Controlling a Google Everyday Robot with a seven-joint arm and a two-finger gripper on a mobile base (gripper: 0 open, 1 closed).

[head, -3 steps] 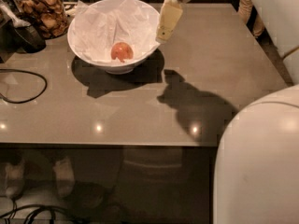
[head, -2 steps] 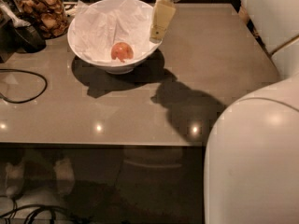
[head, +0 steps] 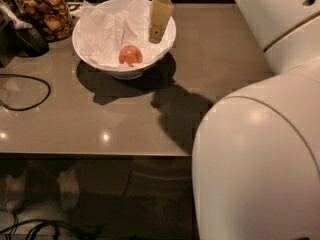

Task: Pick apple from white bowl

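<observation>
The apple (head: 130, 55), small and reddish-orange, lies in the white bowl (head: 87, 46), which is lined with crumpled white paper and stands at the back left of the grey table. My gripper (head: 159, 21) hangs over the bowl's right rim, to the right of the apple and above it, not touching it. Only a pale tan finger seen from the side shows below the white wrist.
A glass jar of brown snacks (head: 46, 11) stands left of the bowl, with a dark object (head: 30, 39) beside it. A black cable (head: 25, 91) loops on the table's left side. My white arm (head: 260, 149) fills the right foreground. The table's front edge (head: 100, 155) runs across the middle.
My gripper has moved left, from beside the bowl's right rim to over the rim, closer to the apple. My arm's body has swung further into view.
</observation>
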